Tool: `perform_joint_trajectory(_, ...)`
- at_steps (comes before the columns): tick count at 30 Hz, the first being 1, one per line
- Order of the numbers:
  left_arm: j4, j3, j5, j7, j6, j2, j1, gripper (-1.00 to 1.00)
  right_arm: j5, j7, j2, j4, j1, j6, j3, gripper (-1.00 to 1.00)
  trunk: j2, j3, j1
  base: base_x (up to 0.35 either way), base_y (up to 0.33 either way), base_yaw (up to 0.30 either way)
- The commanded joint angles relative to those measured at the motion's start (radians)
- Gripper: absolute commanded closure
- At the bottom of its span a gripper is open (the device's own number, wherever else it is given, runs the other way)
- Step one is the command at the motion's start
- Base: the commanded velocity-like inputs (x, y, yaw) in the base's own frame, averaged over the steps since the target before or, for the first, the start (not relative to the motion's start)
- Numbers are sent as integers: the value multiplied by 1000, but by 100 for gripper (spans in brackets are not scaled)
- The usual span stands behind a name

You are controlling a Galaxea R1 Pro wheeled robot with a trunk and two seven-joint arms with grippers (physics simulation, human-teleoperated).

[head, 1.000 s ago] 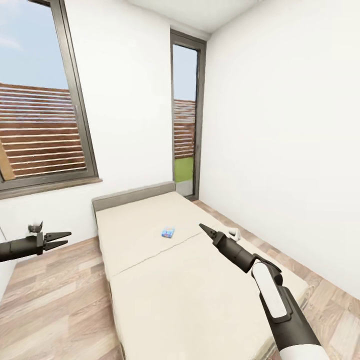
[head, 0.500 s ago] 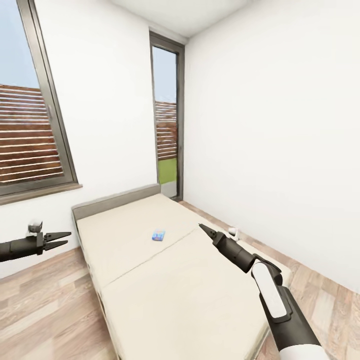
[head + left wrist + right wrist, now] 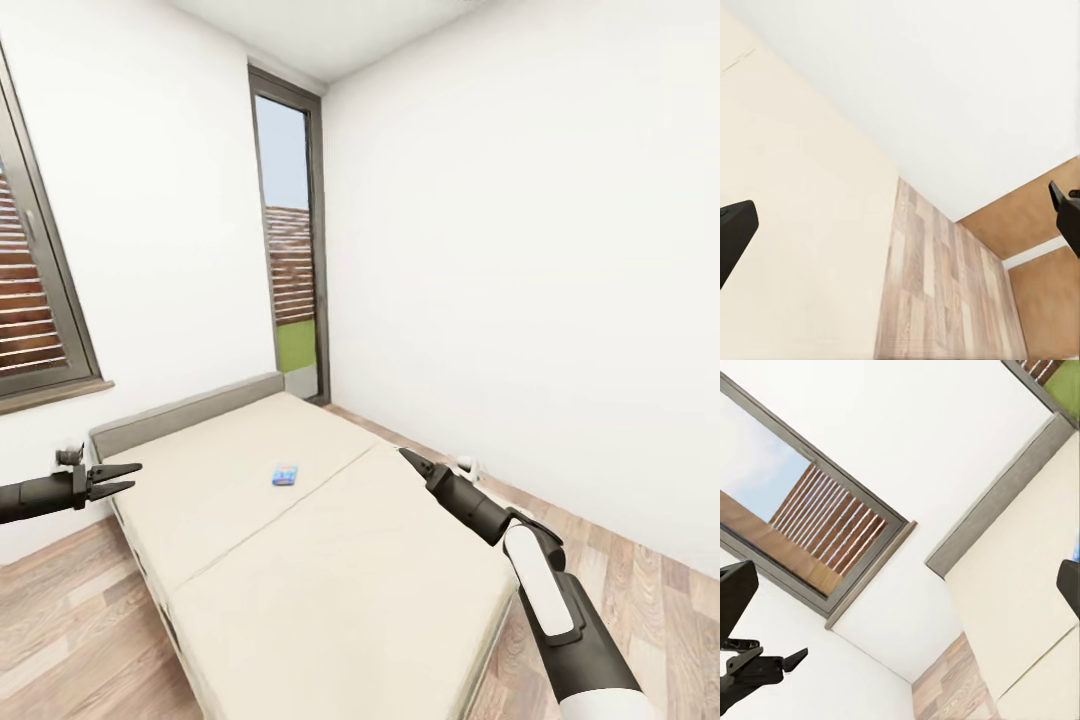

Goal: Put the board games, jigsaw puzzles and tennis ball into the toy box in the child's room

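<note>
A small blue board game (image 3: 286, 475) lies flat on the beige bed (image 3: 330, 570), near the seam between the two mattress parts and not far from the grey headboard (image 3: 185, 411). My left gripper (image 3: 117, 478) hangs open over the floor just off the bed's head-end corner, well short of the game. Its dark fingers (image 3: 733, 236) stand wide apart in the left wrist view. My right gripper (image 3: 406, 456) hovers above the bed's right side, to the right of the game. It is open too, with empty fingers (image 3: 735, 592) spread wide.
White walls close the room at the back and right. A tall narrow window (image 3: 290, 260) stands in the corner and a wide one (image 3: 35, 300) at left. Wood-plank floor (image 3: 640, 590) runs along both sides of the bed. A small white part sits on my right gripper's wrist.
The whole view has swung to the right, so bed and windows have slid left in the picture. Both arms hold the same pose and the blue game has not moved on the bed.
</note>
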Motion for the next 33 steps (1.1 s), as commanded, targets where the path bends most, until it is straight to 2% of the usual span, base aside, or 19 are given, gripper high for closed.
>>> perform_joint_trajectory(1, 0, 6, -6, -4, 11, 0, -1, -100, -5, 1, 1, 0, -1, 8, -4, -100, -1, -1, 0, -22, 15, -249)
perform_joint_trajectory(16, 0, 6, -7, -3, 11, 0, -1, -100, -5, 2, 2, -1, -1, 0, -18, -100, -1, 0, 0, -4, 9, -46)
perform_joint_trajectory(26, 0, 6, -7, -3, 11, 0, -1, -100, -6, -2, 5, -3, -1, 8, -17, -100, -1, 0, 0, 0, 168, 0)
perform_joint_trajectory(28, 0, 6, -7, -3, 11, -1, -1, -100, -5, -7, 6, 5, -2, 9, -16, -100, -1, 0, 0, 0, 51, 0)
perform_joint_trajectory(29, 0, 4, -7, -3, 11, -7, -1, -100, -3, -31, 6, 47, -2, 10, -11, -100, -1, 0, 0, 0, 12, 0)
perform_joint_trajectory(33, 0, 4, -8, 0, 12, -11, -1, -100, 3, -52, 7, 65, -1, 10, -7, -100, -1, 0, 0, 0, 5, 0)
